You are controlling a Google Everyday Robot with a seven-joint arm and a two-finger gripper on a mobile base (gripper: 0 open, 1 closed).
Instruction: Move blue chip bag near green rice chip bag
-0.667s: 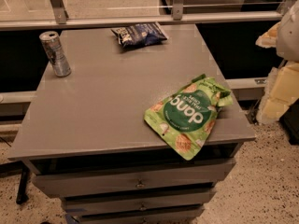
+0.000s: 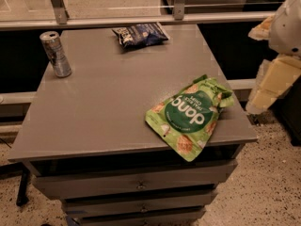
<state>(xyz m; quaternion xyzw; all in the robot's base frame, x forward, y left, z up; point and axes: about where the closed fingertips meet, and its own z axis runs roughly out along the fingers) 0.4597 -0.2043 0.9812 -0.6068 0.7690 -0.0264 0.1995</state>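
Observation:
The blue chip bag [image 2: 140, 34] is small, crinkled and dark navy, and lies at the far edge of the grey table [image 2: 103, 107]. The green rice chip bag [image 2: 190, 117] is a large flat bright-green pouch with white "dang" lettering. It lies at the near right corner and hangs a little over the front edge. My gripper [image 2: 258, 98] is off the table's right side, level with the green bag and far from the blue bag. It holds nothing that I can see.
A silver can [image 2: 55, 53] stands upright at the table's left edge. A glass railing with metal posts [image 2: 57, 4] runs behind the table. Drawers [image 2: 141, 185] sit under the tabletop. Speckled floor lies to the right.
My gripper has shifted slightly left beside the table's right edge. The bags and the can have not moved.

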